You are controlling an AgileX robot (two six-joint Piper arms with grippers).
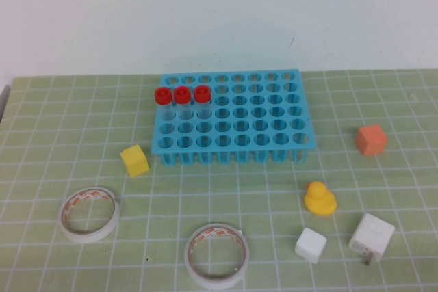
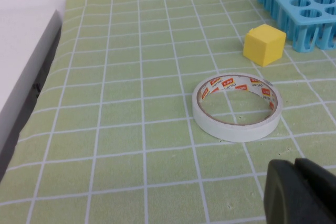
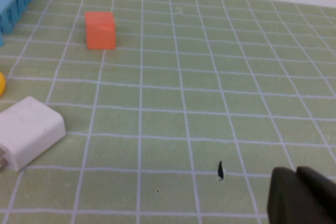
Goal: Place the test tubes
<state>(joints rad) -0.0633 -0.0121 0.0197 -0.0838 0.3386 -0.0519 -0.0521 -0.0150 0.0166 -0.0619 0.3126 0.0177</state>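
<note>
A blue rack [image 1: 233, 117] sat at 12 o'clock on the mat [image 1: 68, 141], with three red-capped tubes [image 1: 182, 95] upright at its 10 o'clock corner. No loose tube showed, so placing looked finished; any move should pass clear of the rack. The left gripper [image 2: 295, 169] hovered low near 7 o'clock, pinched together and empty. The right gripper [image 3: 296, 174] did likewise near 5 o'clock.

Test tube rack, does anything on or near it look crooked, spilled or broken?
Nothing stands out. The rack sits flat; three red-capped tubes stand upright side by side at its left. Both shut, the left tool hovers by a tape roll, the right tool over the mat's right side.
</note>
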